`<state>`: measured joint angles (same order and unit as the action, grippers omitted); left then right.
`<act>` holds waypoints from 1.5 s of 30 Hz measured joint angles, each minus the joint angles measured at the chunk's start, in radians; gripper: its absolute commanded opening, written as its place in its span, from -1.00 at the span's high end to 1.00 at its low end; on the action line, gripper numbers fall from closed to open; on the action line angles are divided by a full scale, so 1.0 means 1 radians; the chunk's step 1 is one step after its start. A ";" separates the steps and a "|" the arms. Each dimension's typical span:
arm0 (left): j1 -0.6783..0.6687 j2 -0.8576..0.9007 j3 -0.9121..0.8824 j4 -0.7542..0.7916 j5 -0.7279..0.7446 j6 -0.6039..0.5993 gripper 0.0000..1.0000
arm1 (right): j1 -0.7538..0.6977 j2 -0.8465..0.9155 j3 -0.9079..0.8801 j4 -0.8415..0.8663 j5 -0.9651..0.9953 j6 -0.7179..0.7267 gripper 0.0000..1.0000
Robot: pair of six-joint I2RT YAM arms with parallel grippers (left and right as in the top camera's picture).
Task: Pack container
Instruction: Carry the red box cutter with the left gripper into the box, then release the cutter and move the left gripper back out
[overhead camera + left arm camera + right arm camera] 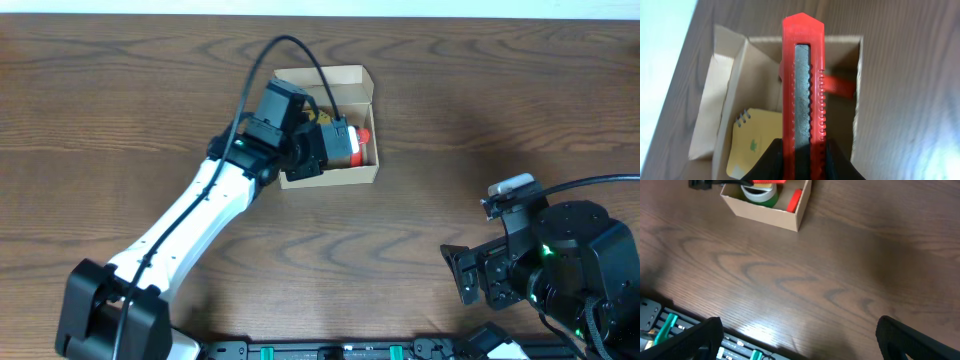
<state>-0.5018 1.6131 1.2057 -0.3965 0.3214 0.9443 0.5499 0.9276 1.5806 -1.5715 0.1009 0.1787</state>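
The container (322,76) is an open tan cardboard box at the table's far middle, its flap lid folded out. My left gripper (336,140) hovers over it, shut on a red box cutter (803,75) with a grey metal slide, which points along the box's inside. In the box lie a yellow spiral notepad (752,145), a green tape roll (760,195) and a small red object (841,85). The box also shows in the left wrist view (737,85) and the right wrist view (765,213). My right gripper (466,276) is open and empty, far from the box.
The brown wooden table (450,90) surrounds the box. A black rail with green fittings (670,330) runs along the near edge. The left arm (190,225) stretches diagonally from the near left to the box.
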 measured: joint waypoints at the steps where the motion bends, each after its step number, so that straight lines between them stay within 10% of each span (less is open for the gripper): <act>1: -0.005 0.008 0.000 0.000 -0.018 0.010 0.89 | 0.000 0.000 0.000 0.000 0.000 0.000 -0.99; 14: -0.023 0.065 0.000 0.000 -0.089 0.051 0.83 | 0.000 0.000 0.000 0.000 0.000 0.000 -0.98; 23: -0.050 0.065 0.000 0.000 -0.089 0.007 -0.14 | 0.000 0.000 0.000 0.000 0.000 0.000 -0.98; 45: 0.099 -0.090 0.000 0.007 -0.212 -0.380 -0.45 | 0.000 0.000 0.000 0.000 0.000 0.000 -0.99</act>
<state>-0.4030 1.5227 1.2057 -0.3897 0.1097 0.5648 0.5499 0.9272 1.5806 -1.5711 0.1009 0.1787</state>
